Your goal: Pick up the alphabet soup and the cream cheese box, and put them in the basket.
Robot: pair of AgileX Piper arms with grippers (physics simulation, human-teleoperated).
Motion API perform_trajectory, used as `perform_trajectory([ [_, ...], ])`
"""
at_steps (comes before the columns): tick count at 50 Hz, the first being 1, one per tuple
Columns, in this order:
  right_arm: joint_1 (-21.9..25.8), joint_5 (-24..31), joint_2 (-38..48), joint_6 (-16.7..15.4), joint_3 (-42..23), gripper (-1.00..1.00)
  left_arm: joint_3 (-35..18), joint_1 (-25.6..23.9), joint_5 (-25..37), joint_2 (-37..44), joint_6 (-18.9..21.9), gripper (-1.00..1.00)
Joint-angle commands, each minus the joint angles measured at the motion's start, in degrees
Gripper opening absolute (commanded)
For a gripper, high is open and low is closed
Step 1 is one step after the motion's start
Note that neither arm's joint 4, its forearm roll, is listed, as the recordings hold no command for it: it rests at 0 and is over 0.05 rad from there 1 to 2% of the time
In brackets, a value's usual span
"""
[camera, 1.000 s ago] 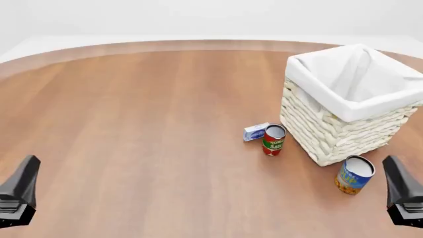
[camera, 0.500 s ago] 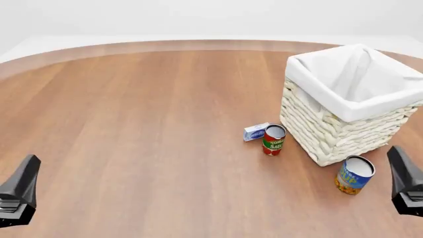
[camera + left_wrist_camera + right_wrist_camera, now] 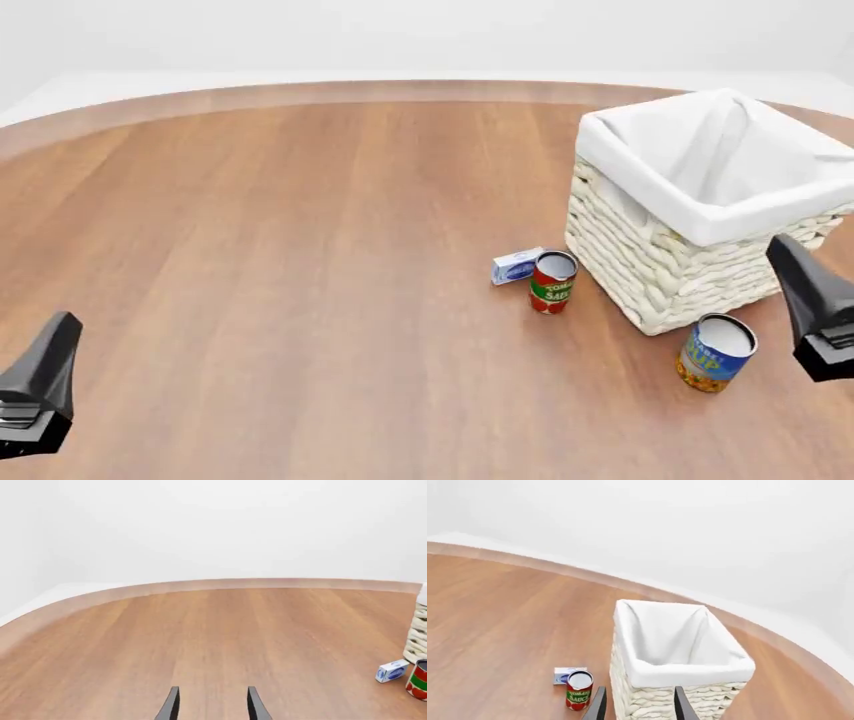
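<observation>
The alphabet soup (image 3: 715,353) stands near the front corner of the basket (image 3: 657,272); neither wrist view shows it. The cream cheese box (image 3: 517,265) lies flat left of the basket, touching or almost touching a red can (image 3: 551,282). My right gripper (image 3: 795,270) hovers to the right of and above the soup, open and holding nothing. Its wrist view looks down over its fingers (image 3: 598,706) onto the basket (image 3: 688,667), the cream cheese box (image 3: 565,674) and the red can (image 3: 579,689). My left gripper (image 3: 54,345) is open at the front left, far from everything.
In the left wrist view, the open gripper (image 3: 212,704) faces bare wood, with the cream cheese box (image 3: 391,670), red can (image 3: 419,680) and basket wall (image 3: 419,640) at one side. The round wooden table (image 3: 294,250) curves away at the back.
My right gripper has risen and moved forward, from low beside the soup to level with the basket's front wall. The left gripper and all objects stay where they were.
</observation>
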Motion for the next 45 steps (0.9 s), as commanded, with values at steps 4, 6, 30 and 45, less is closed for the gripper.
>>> perform_trajectory([
  [4, 5.6, 2.4, 7.9, -7.6, -8.0, 1.0, 0.0, 0.0, 0.0, 0.0, 0.0, 1.0],
  [6, 5.9, 2.6, 8.4, -8.0, -8.4, 1.0, 0.0, 0.0, 0.0, 0.0, 0.0, 1.0],
  [30, 17.0, 9.4, 21.5, -19.5, -21.2, 1.0, 0.0, 0.0, 0.0, 0.0, 0.0, 1.0],
  [45, 19.8, 10.6, 27.8, -25.8, -24.5, 1.0, 0.0, 0.0, 0.0, 0.0, 0.0, 1.0],
])
